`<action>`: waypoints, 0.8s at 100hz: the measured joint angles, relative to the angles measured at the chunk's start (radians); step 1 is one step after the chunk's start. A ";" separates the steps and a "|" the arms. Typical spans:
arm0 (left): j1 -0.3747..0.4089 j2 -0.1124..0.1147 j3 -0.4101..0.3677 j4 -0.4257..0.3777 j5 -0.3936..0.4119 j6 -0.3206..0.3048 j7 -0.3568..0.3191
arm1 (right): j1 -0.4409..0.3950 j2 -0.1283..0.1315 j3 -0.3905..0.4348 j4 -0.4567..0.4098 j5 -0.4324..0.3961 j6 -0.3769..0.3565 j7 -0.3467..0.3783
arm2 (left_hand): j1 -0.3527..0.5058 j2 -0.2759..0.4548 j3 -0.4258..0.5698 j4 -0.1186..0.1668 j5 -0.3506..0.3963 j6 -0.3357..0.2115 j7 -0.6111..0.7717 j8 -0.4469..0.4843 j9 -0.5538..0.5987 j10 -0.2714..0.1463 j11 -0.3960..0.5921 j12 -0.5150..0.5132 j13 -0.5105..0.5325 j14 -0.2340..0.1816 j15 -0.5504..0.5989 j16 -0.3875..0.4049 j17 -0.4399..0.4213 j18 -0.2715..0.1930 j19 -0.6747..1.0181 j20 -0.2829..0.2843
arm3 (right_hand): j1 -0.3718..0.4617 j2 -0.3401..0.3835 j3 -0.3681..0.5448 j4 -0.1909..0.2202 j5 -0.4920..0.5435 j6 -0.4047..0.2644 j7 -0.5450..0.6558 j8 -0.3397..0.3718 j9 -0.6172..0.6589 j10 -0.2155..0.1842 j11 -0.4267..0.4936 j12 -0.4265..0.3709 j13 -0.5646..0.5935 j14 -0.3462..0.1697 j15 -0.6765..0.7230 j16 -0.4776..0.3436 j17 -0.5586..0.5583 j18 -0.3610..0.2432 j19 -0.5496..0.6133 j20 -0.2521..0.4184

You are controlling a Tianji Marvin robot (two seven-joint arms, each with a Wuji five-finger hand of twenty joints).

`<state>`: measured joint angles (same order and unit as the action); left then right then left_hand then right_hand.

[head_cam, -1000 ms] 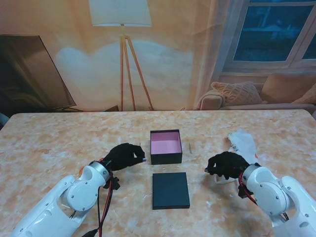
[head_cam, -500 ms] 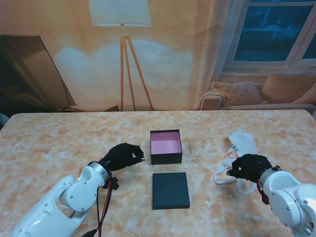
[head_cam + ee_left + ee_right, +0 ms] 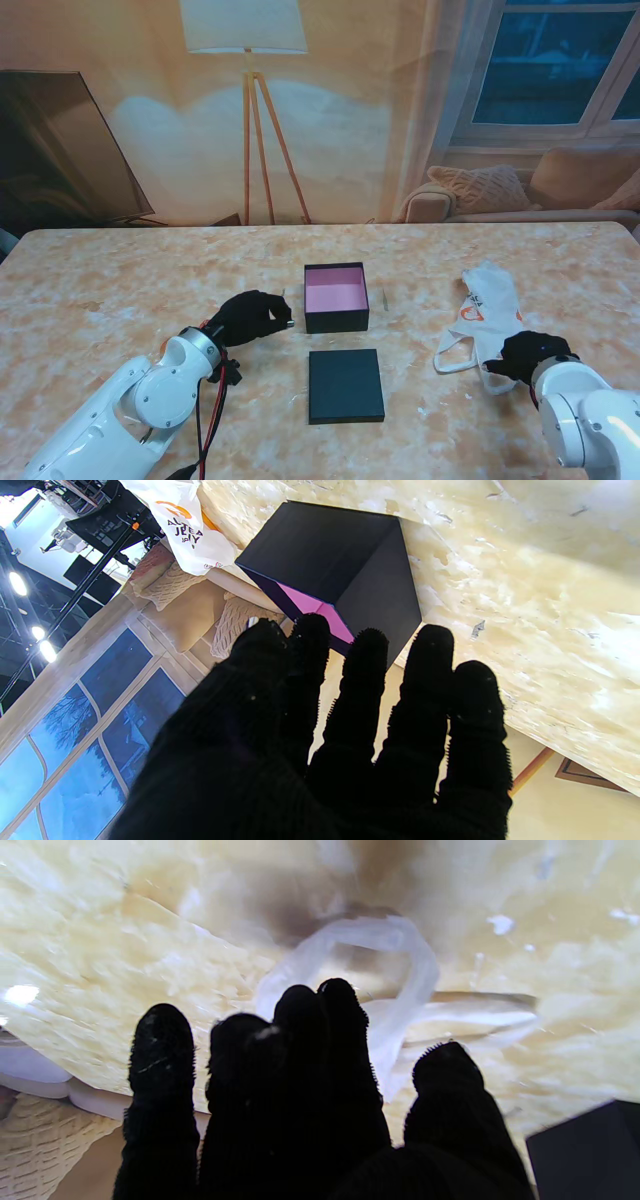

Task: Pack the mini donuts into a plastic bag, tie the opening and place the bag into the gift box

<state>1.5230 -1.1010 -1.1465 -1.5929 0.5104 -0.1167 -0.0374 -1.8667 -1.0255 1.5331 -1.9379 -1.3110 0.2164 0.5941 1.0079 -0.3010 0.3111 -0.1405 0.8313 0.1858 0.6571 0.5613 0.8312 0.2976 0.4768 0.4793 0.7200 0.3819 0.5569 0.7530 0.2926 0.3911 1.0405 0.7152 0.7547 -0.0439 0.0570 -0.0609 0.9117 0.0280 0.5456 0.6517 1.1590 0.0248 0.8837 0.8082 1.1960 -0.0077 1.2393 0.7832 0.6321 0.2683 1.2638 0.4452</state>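
While the left hand [image 3: 250, 318] sits just left of the gift box [image 3: 336, 297], its fingers [image 3: 425, 680] are loosely curled with nothing in them, gaps showing between them in the left wrist view. Box is open, pink inside, mid-tabletop [image 3: 120, 290]; its black lid [image 3: 346, 385] lies flat nearer to me, apart from it. Plastic bag [image 3: 485, 305] is on the right side of the tabletop, white with orange print, one handle loop [image 3: 380, 970] splayed toward the lid. Right hand [image 3: 528, 356] sits at the bag's near edge; fingers [image 3: 320, 1040] bunched over the handle strip. Can't tell whether they actually pinch it. Donuts not discernible.
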 measured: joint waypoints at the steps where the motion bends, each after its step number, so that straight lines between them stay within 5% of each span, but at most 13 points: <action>1: 0.000 0.000 0.000 0.000 0.000 0.000 0.000 | 0.002 0.000 -0.003 0.002 -0.007 0.003 0.003 | 0.000 0.000 0.000 0.000 0.000 0.000 0.000 0.000 0.000 0.000 0.000 0.000 0.000 0.000 0.000 0.000 0.000 0.000 0.000 0.000 | 0.000 0.000 0.000 0.000 0.000 0.000 -0.010 0.000 -0.005 0.001 -0.003 0.000 -0.001 0.000 -0.002 0.000 -0.002 0.000 0.000 0.000; 52: 0.000 0.000 0.000 0.000 0.001 0.001 -0.001 | 0.099 0.008 -0.066 0.089 0.023 0.060 0.100 | 0.000 0.000 -0.006 0.000 0.000 0.000 0.000 0.000 0.000 0.000 0.000 0.000 0.000 0.000 0.000 0.000 0.000 0.000 0.000 0.000 | -0.071 0.000 -0.046 0.000 -0.181 -0.013 -0.149 -0.033 -0.161 0.039 -0.114 0.001 -0.156 0.006 -0.109 0.015 -0.101 -0.001 -0.087 0.008; 80: 0.001 0.000 0.000 -0.001 0.002 0.001 -0.002 | 0.145 0.012 -0.103 0.156 0.094 0.100 0.012 | 0.000 0.000 -0.012 0.000 0.000 0.000 0.000 0.000 0.000 0.000 0.000 0.000 0.000 0.000 0.000 0.000 0.000 0.000 0.000 0.000 | -0.117 0.036 -0.051 0.001 -0.158 0.054 -0.149 -0.034 -0.160 0.042 -0.108 0.026 -0.135 0.006 -0.099 0.036 -0.083 -0.001 -0.085 0.034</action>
<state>1.5235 -1.1009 -1.1470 -1.5936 0.5128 -0.1152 -0.0389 -1.7214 -1.0136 1.4297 -1.7818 -1.2166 0.3162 0.6064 1.0079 -0.3010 0.2990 -0.1404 0.8313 0.1858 0.6571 0.5613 0.8312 0.2976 0.4768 0.4793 0.7200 0.3819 0.5569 0.7530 0.2924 0.3911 1.0405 0.7152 0.6376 -0.0080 0.0065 -0.0598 0.7532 0.0815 0.3968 0.6181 0.9992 0.0667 0.7753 0.8344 1.0605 -0.0022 1.1400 0.8189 0.5490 0.2673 1.1789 0.4796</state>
